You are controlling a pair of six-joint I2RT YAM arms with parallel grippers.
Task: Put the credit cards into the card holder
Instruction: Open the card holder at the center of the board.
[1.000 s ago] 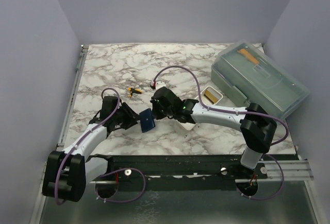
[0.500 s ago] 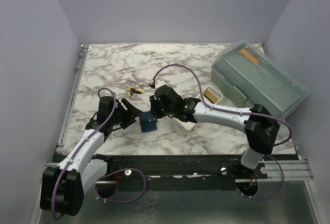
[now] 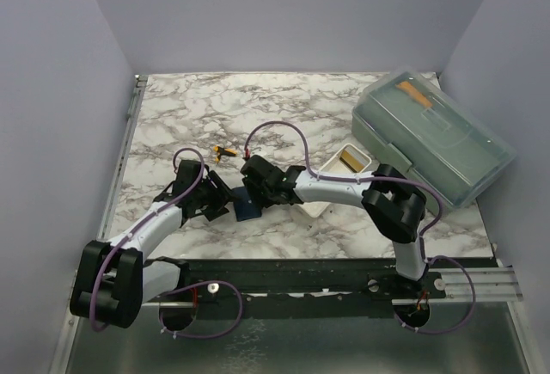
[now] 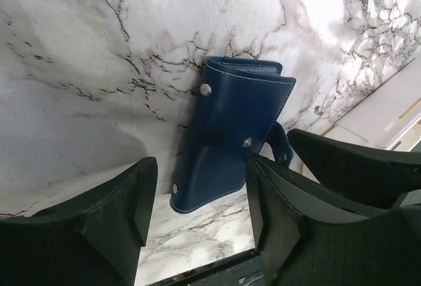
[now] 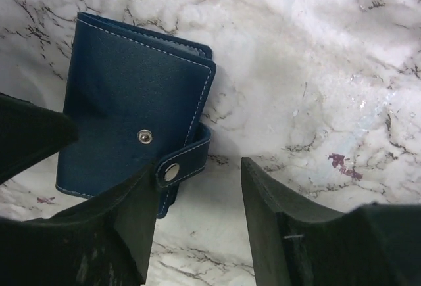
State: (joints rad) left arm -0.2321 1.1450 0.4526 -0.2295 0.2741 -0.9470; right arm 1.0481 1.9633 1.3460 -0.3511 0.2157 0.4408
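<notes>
Both grippers stand spread, pinching nothing: the closed card holder (image 4: 233, 118) stands upright on the marble table (image 5: 309, 69), just ahead of the left gripper (image 4: 200, 177) and the right gripper (image 5: 197, 177).

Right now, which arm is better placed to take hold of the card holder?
Left, probably. In its wrist view the card holder stands between the open fingers of the left gripper. The right gripper is open too, but its gap frames bare tabletop, with only the strap beside one finger.
</notes>
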